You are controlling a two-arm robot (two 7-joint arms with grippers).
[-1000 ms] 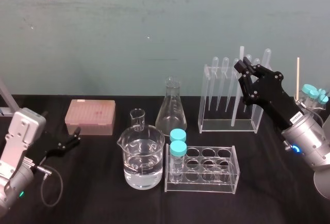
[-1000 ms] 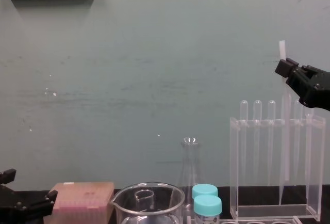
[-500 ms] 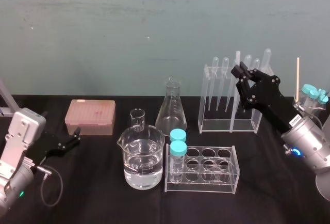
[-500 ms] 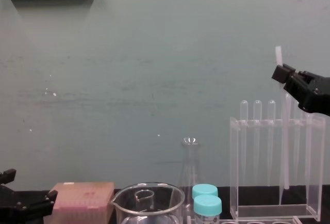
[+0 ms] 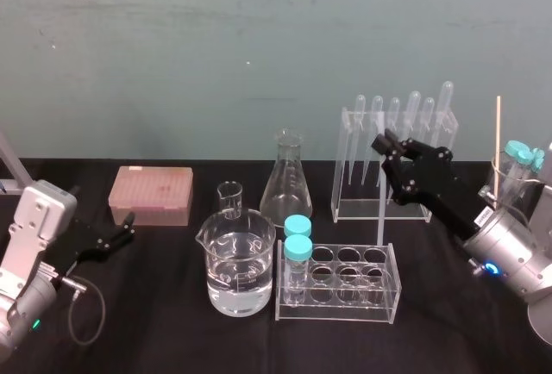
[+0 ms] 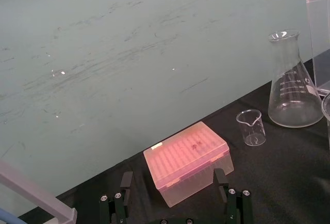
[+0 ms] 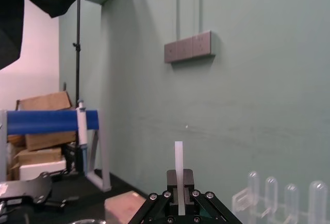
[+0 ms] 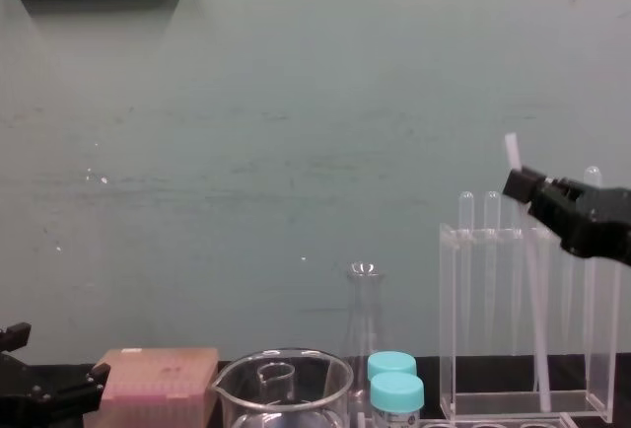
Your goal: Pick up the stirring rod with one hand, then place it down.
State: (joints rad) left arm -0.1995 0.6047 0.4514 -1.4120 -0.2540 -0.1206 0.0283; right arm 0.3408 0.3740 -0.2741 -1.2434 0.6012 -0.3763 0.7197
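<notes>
Head view: shows the right gripper (image 5: 385, 152) over the table's right half, fingers closed on the stirring rod (image 5: 380, 219) near its upper end. Puts the rod close to upright, just in front of the clear pipette rack (image 5: 341, 163) and behind the test tube rack (image 5: 345, 309); cannot tell whether its lower end touches the black table (image 5: 172, 322). Shows the left gripper (image 5: 121, 229) low at the left, holding nothing, near the pink tip box (image 5: 152, 195). Finds clear liquid to roughly half height in the large beaker (image 5: 239, 262), nothing in the small beaker (image 5: 229, 199) behind it or in the conical flask (image 5: 285, 184). Finds two blue-capped tubes (image 5: 297, 249) in the test tube rack's left end and bulb-topped pipettes (image 5: 377, 120) hanging in the pipette rack.

Chest view: shows the rod (image 8: 533, 290) slightly tilted, top leaning toward the robot's left, crossing in front of the pipette rack (image 8: 449, 349), pinched just below its top by the right gripper (image 8: 523, 186). Places its lower end down near the pipette rack's base.

Left wrist view: shows two fingers (image 6: 125, 182) spread wide with nothing between them, the tip box (image 6: 188, 159) just beyond, then the small beaker (image 6: 252, 127) and flask (image 6: 294, 90), both empty.

Right wrist view: shows the rod (image 7: 178, 157) standing up out of the tightly closed fingers, with pipette bulbs (image 7: 289, 198) off to one side.
</notes>
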